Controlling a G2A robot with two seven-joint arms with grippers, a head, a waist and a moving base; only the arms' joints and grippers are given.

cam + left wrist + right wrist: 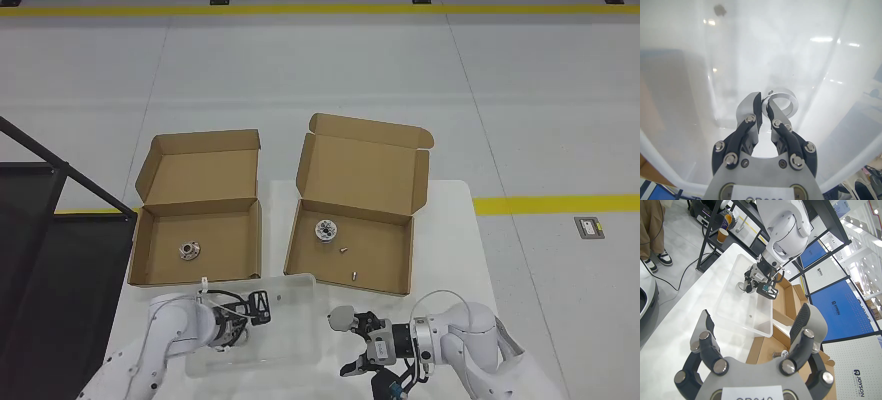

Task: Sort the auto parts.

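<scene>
A silver metal ring point(780, 103) is held above the floor of the clear plastic bin point(831, 106). My left gripper point(764, 107) is shut on the ring's wall, one finger inside it and one outside. The right wrist view shows the same ring point(739, 286) at the left gripper point(745, 288), inside the bin point(770, 321). A small dark part point(719, 9) lies farther off in the bin. My right gripper point(755, 317) is open and holds nothing, above the table beside the bin. From above, the left gripper point(236, 330) is in the bin point(300, 285) and the right gripper point(350, 345) is beside it.
Two open cardboard boxes stand behind the bin. The left box point(140, 245) holds a flanged metal part point(188, 248). The right box point(400, 250) holds a round part point(326, 230) and two small screws point(342, 249). A black frame point(40, 160) stands left of the table.
</scene>
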